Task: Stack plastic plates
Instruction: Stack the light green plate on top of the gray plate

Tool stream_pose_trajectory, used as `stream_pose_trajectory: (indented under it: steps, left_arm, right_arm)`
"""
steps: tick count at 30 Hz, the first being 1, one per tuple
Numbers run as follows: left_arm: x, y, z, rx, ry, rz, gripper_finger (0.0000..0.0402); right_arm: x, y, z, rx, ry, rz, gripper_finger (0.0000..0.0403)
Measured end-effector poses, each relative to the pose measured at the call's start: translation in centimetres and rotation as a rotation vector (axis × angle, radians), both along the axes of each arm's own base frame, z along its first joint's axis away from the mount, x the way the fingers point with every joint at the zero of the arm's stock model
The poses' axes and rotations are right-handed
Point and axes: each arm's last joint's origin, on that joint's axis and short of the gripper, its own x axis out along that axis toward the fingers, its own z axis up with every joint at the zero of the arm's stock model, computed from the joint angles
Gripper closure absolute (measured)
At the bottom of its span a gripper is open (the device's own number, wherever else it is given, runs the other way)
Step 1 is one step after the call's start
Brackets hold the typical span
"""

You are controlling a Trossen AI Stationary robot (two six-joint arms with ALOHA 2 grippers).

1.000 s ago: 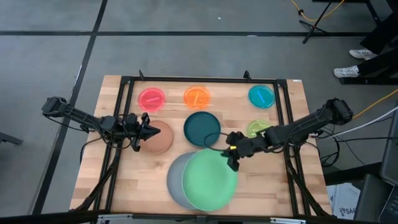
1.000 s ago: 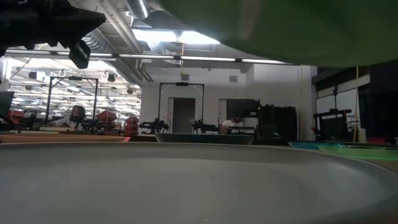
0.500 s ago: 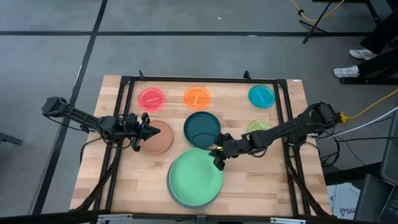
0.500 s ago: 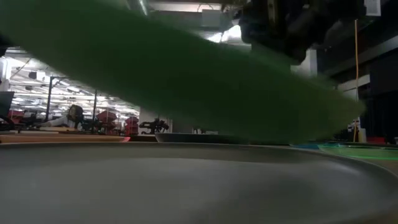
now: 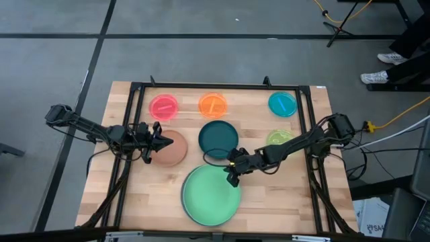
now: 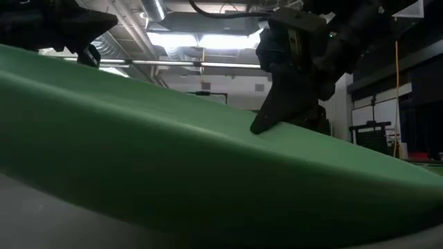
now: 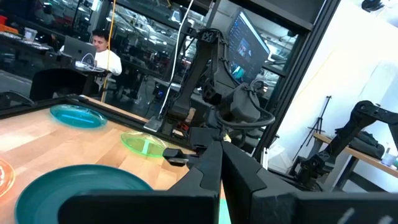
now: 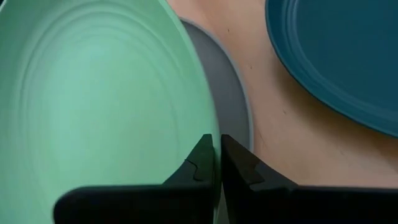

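The large light green plate lies over the large grey plate near the table's front edge and covers almost all of it. My right gripper is shut on the green plate's rim. In the low view the green plate stands tilted. My left gripper is shut and empty, hovering at the left edge of the brown plate. The dark teal plate lies flat at the table's middle. Small pink, orange, blue and lime plates lie farther back. My right gripper pinches the light green plate's rim on its far right side between its two fingers, one above and one below the rim. The fingers come from the table's right, slanting down. The plate is tilted over the grey plate; whether they touch I cannot tell.
A black frame runs round the table's working area. My right arm crosses over the lime plate. Bare wood lies left of the stack and bare wood lies right of it.
My right gripper has carried the light green plate toward the table's left edge and downward. The plate, first offset to the right of the grey plate, now covers nearly all of it and stands lower and tilted.
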Motion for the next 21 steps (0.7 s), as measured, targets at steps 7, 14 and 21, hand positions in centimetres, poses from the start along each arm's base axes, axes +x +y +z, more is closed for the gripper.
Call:
stream_pose_trajectory:
  steps: [7, 14, 21]
  left_arm:
    - [0.0, 0.0, 0.0, 0.0, 0.0, 0.0, 0.0398]
    - [0.0, 0.0, 0.0, 0.001, 0.0, 0.001, 0.0398]
    - [0.0, 0.0, 0.0, 0.008, -0.003, 0.002, 0.0398]
  right_arm:
    - [0.1, 0.0, 0.1, -0.007, -0.02, 0.002, 0.0392]
    - [0.2, 0.1, 0.2, -0.021, -0.033, 0.018, 0.0317]
    - [-0.2, 0.1, 1.3, -0.029, -0.048, 0.113, 0.0255]
